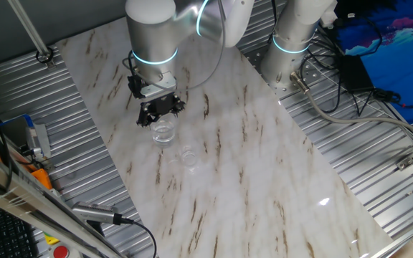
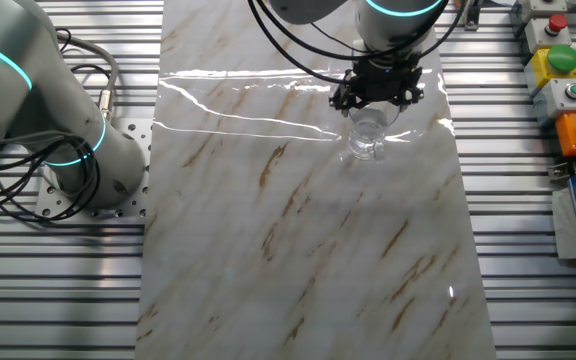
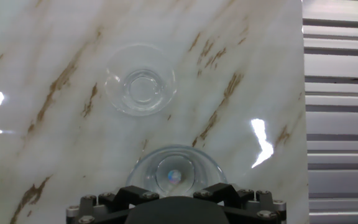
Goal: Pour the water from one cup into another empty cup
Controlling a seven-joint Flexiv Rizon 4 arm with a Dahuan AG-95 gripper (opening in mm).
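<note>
Gripper [image 1: 160, 115] sits right over the larger clear tumbler [image 1: 163, 131], which stands upright on the marble tabletop [image 1: 264, 179] toward its far-left part in one fixed view, nearer the left long edge than the right. The small empty cup [image 1: 188, 156] stands just beside it, apart from it, further in toward the table middle. Hand view shows the tumbler [image 3: 174, 174] straight below the fingers and the small cup [image 3: 140, 87] ahead. The jaws stand nearly wide open, but I cannot tell if they touch glass; the fingers show at the bottom of the hand view, and nothing looks lifted. Water fills roughly half the tumbler. Risks, as I judge them: glass is slick and clear, so a shallow or off-centre close could let the tumbler slip or tip, spilling water on the marble. The small cup is low, narrow and light; pouring from a wider rim could overshoot it or overflow it, and a swinging tumbler could knock it over.
</note>
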